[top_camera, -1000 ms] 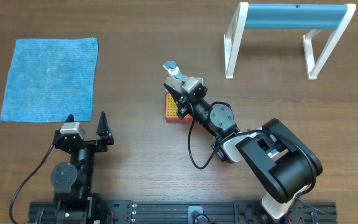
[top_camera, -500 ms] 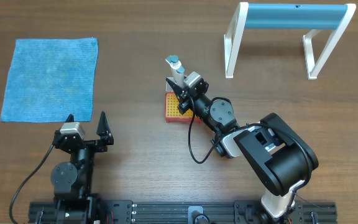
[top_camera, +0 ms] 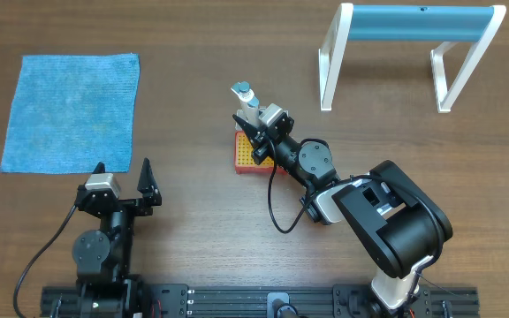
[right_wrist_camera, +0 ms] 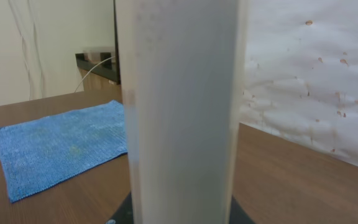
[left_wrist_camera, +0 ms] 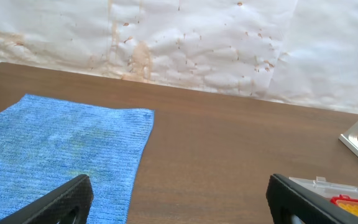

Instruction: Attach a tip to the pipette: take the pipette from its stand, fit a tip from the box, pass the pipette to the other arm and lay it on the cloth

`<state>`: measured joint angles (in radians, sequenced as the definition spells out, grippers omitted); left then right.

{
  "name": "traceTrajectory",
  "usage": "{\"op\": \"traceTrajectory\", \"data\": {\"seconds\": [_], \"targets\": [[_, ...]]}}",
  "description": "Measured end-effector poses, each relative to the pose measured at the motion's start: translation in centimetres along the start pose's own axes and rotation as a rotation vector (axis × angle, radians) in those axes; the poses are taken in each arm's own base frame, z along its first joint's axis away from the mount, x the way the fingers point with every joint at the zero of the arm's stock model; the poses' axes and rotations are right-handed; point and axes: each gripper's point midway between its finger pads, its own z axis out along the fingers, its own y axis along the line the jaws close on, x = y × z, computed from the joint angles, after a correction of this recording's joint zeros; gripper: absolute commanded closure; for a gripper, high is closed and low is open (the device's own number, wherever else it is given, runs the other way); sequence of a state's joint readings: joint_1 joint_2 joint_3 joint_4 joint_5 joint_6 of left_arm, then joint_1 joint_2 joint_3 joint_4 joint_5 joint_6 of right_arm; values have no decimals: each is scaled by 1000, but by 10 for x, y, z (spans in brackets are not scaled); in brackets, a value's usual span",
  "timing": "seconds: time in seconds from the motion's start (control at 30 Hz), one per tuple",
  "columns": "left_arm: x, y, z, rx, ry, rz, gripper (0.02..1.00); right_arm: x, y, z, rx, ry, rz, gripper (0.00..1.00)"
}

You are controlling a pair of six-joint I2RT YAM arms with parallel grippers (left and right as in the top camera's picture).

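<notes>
While the right gripper (top_camera: 254, 131) is closed around the pipette (top_camera: 248, 102), the white body of the pipette sits right between the two jaws. Its top end with the blue-grey button sticks out past them. From the right wrist camera, the pipette (right_wrist_camera: 182, 106) stands straight up, very close, in the middle. Seen from above, the gripper is at the far edge of the little red and yellow tip box (top_camera: 244, 159). The low end of the pipette is hidden, so I cannot tell if it touches the box. The left gripper (top_camera: 122, 166) is near its own base with its jaws spread wide, and nothing is between them. It is well apart from the pipette. The blue cloth (top_camera: 72, 112) lies flat on the brown table (top_camera: 201, 53), just past the left gripper. The white and blue stand (top_camera: 414, 25) is far off on the right side. From the left wrist camera, you can see the cloth (left_wrist_camera: 55, 155) and a corner of the tip box (left_wrist_camera: 347, 194).
</notes>
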<state>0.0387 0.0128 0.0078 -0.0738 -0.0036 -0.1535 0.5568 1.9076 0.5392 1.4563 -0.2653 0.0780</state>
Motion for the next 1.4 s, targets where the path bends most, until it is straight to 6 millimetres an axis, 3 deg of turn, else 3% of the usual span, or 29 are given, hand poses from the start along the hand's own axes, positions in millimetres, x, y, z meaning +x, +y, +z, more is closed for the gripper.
{"op": "traceTrajectory", "data": {"seconds": [1.4], "targets": [[0,0,0,0,0,0,110,16,7,-11,-25,47,13,925]]}}
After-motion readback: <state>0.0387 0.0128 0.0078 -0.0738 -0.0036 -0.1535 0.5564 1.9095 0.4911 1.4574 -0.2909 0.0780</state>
